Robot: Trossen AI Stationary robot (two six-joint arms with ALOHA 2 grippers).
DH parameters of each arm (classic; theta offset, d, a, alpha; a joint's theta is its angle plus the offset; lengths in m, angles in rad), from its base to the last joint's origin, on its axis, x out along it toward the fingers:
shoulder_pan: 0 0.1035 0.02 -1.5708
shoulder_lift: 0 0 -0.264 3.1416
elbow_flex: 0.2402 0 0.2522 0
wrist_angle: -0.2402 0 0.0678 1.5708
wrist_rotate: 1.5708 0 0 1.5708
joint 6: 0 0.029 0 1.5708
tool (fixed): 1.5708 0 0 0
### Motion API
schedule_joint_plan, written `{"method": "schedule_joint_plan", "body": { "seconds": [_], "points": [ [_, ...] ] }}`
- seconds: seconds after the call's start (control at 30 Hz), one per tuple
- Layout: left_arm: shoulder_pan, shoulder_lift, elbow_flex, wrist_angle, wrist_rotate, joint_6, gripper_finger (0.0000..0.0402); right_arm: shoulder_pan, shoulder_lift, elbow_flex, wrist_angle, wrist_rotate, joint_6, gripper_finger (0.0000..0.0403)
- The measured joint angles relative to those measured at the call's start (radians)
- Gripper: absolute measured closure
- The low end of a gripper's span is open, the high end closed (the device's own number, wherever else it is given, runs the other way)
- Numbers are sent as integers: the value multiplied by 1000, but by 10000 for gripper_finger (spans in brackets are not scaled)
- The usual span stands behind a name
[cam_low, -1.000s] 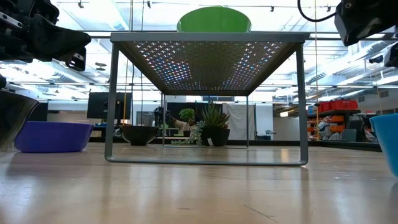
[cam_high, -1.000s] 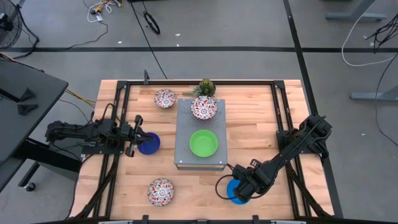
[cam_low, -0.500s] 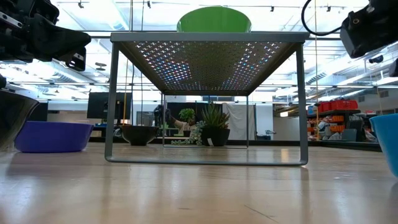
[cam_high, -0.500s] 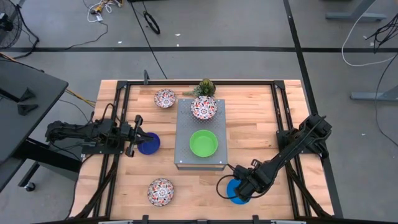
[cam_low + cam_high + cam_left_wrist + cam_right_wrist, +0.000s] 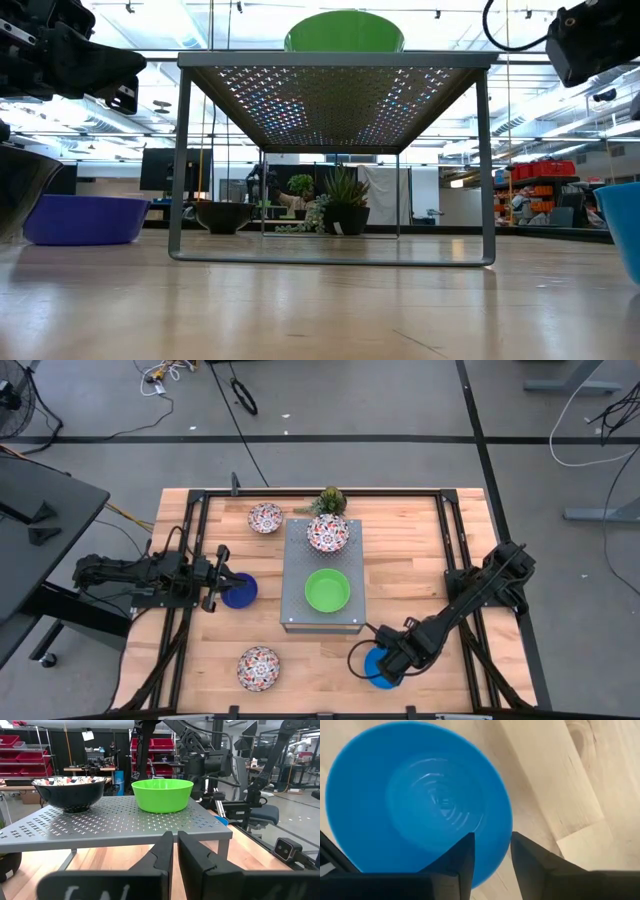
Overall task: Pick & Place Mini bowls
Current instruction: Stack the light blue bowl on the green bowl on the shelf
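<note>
My right gripper (image 5: 491, 851) is open and points down over the light blue bowl (image 5: 380, 665), which stands on the table near the front edge. One finger is over the bowl's inside, the other outside its rim (image 5: 506, 832). My left gripper (image 5: 175, 851) is shut and hovers at the height of the box top, above and just left of the dark blue bowl (image 5: 240, 591). The green bowl (image 5: 327, 590) and one floral bowl (image 5: 326, 533) sit on the grey perforated box (image 5: 296, 560). Two more floral bowls (image 5: 265, 517) (image 5: 258, 667) rest on the table.
A small spiky plant (image 5: 328, 500) stands at the far edge behind the box. Black rails (image 5: 190, 540) run along the table's left and right sides. Bare wood lies between the box and the right arm (image 5: 470, 600).
In the low view my right arm's wrist has sunk a little toward the light blue bowl. The bowl has stayed where it was.
</note>
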Motion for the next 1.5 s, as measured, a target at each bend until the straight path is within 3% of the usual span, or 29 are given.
{"method": "schedule_joint_plan", "body": {
  "seconds": [0.3, 0.8, 1.17, 1.5],
  "points": [
    [0, 0, 0, 0, 0, 0, 372, -15, 0, 0, 0, 9, 6, 288],
    [0, 0, 0, 0, 0, 0, 372, -19, -1, 0, 1, 8, -11, 395],
    [0, 0, 0, 0, 0, 0, 372, -23, -31, 0, 9, -8, -46, 401],
    [0, 0, 0, 0, 0, 0, 372, -33, -178, 0, 11, 0, -106, 402]
  ]
}}
